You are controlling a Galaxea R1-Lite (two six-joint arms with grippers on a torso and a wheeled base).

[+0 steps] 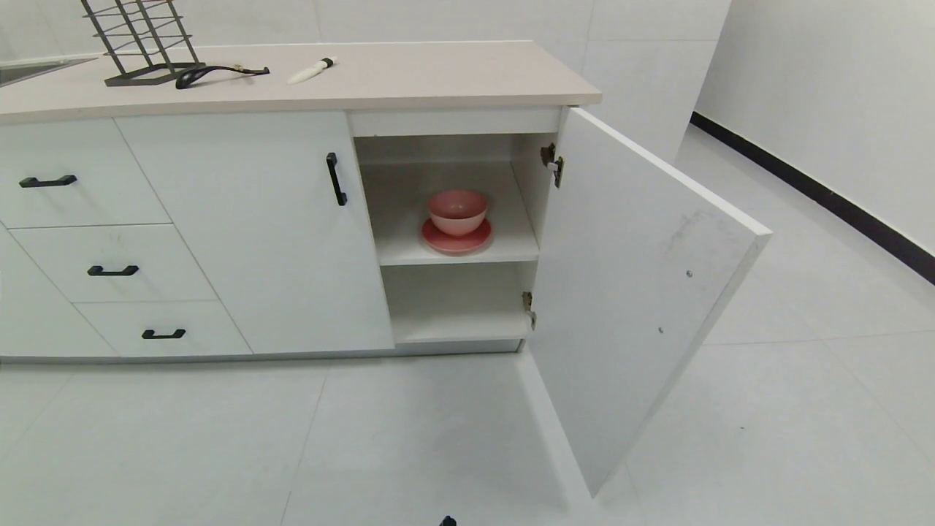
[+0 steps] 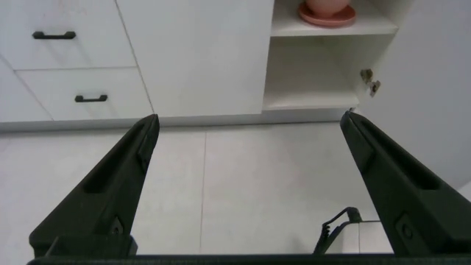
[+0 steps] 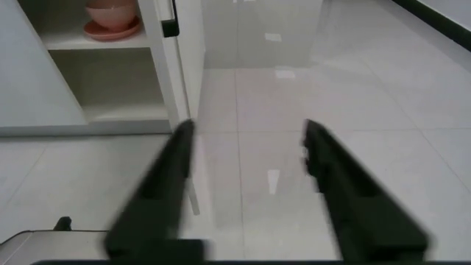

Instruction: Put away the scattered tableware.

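The pink bowl (image 1: 458, 210) sits on the pink plate (image 1: 437, 241) on the upper shelf (image 1: 405, 252) of the open cupboard, near the centre of the head view. Both look stowed. On the desk (image 1: 438, 73), at the upper left, a black utensil (image 1: 212, 73) and a white utensil (image 1: 313, 70) lie loose beside a wire rack (image 1: 142, 40).

The left tool (image 2: 248, 116) is spread wide with nothing between its fingers. The right tool (image 3: 250, 125) is also open and empty. Both hang low over the floor in front of the cupboard.

The step in hand is probably either fetching those two utensils or shutting the cupboard door (image 1: 628, 292); I cannot tell which. For the utensils, each is thin and lies flat, so the tool should come down from above, straddle the handle across its narrow width, and close only once the fingertips meet the desk. For the door, press on its outer face near the free edge rather than near the hinges, and follow its arc so that it does not bounce back. The bowl and plate sit far enough in that the door should clear them.

The rack is cut off by the top of the frame. A sink (image 1: 29, 69) barely shows at the far upper left. The black utensil could be a ladle or a spoon, and the white one a knife or a spatula. The door's handle (image 3: 170, 22) is only partly seen in the right wrist view.
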